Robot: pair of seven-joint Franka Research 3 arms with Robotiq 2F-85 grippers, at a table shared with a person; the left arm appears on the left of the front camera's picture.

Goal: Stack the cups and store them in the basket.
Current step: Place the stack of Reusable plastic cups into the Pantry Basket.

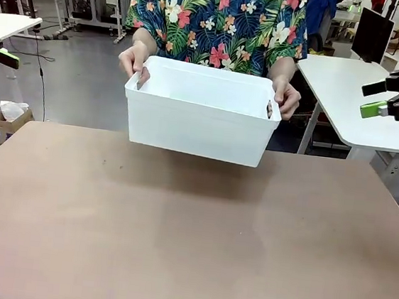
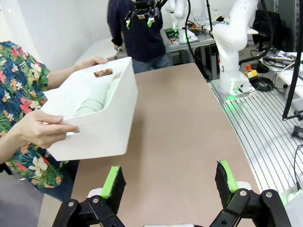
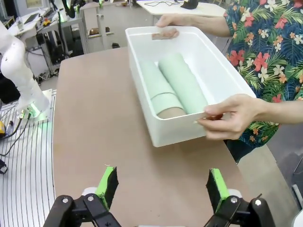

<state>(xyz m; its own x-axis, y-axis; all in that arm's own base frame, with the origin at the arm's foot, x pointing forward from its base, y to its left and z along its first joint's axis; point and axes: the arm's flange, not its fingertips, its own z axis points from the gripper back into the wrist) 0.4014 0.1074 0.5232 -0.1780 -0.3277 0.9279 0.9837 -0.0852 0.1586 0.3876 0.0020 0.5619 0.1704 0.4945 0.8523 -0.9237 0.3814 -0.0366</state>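
A person's hands point(image 1: 285, 98) hold the white basket point(image 1: 194, 127) by its two short ends, lifted just above the far edge of the brown table point(image 1: 190, 241). In the right wrist view the basket point(image 3: 175, 133) holds the cups lying on their sides: a mint green stack point(image 3: 182, 87), and beside it another mint stack ending in a tan-brown cup point(image 3: 169, 112). The cups point(image 2: 92, 101) also show inside the basket point(image 2: 106, 127) in the left wrist view. My left gripper point(image 2: 170, 182) and right gripper point(image 3: 163, 184) are open and empty, well back from the basket. The right gripper point(image 1: 376, 97) hangs at the right edge.
White tables point(image 1: 361, 102) stand behind at the right and far left. A small cardboard box point(image 1: 8, 119) sits on the floor at the left. The arm bases point(image 2: 232, 52) point(image 3: 19, 71) stand on ribbed metal plates beside the table.
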